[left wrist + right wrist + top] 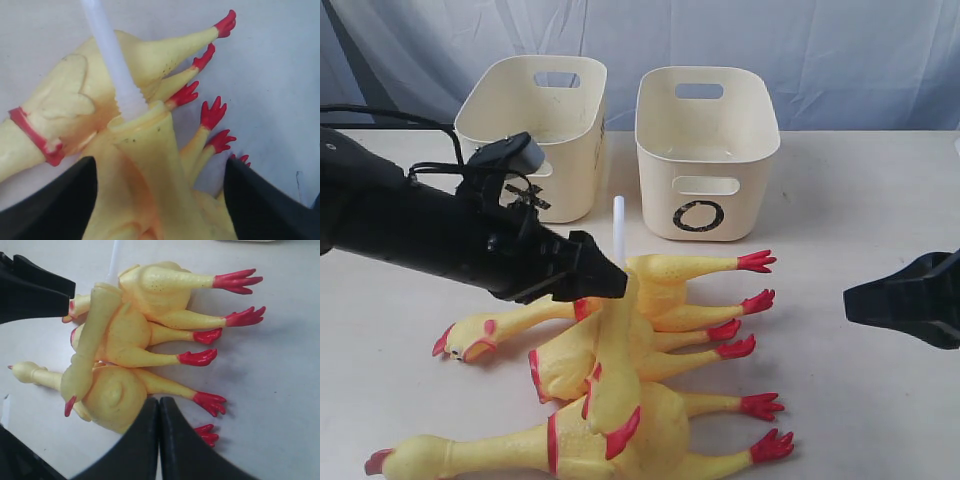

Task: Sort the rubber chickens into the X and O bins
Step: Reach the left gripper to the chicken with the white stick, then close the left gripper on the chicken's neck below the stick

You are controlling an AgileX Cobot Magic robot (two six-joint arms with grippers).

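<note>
Hovering over rubber chickens (620, 400) on the white table (860, 200), left claw (605, 280) gapes, right claw (159, 440) pinched together, bluish curtain (820, 50) behind.

right gripper (159, 402): fingers (137, 450) pressed together | rubber chickens (132, 335): piled, feet splayed

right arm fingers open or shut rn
Shut. In the right wrist view the two black fingers meet with no gap and hold nothing; the chickens lie beyond them on the table.
</note>
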